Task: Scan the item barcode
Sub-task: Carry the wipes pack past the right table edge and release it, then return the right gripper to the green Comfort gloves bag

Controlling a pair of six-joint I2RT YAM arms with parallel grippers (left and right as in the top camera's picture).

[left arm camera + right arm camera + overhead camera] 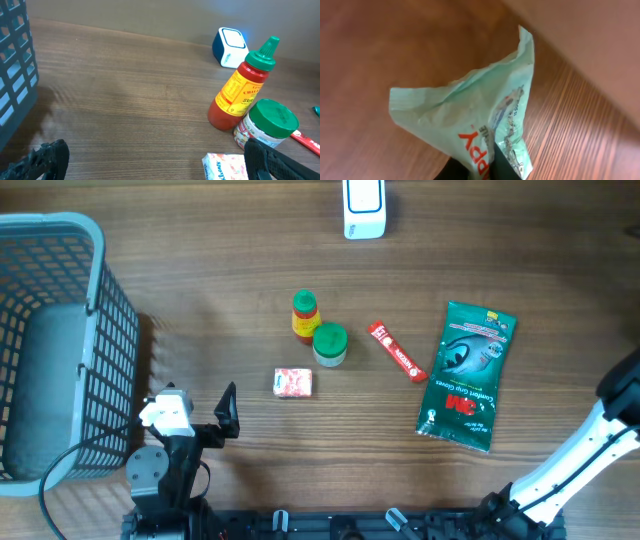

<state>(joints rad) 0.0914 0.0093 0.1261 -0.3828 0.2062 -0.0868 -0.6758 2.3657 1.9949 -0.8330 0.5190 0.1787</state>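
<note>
item: pale green packet (470,110), red lettering, crumpled, up off the wooden table (200,290); out of overhead frame
right gripper (482,169): pinching packet's bottom edge
left gripper (155,167): released, jaws wide, raised over table near basket (60,222)
scanner (363,208): white/blue, far edge
mid-table: sauce bottle (304,315) touching green-lidded jar (330,343); pink box (293,383), red stick sachet (397,352), gloves pack (467,375)

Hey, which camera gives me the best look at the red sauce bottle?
Left wrist: the bottle stands in side view, with its label and green cap clear. Overhead shows it small, from above, next to the green-lidded jar. The right wrist view does not show it.
</note>
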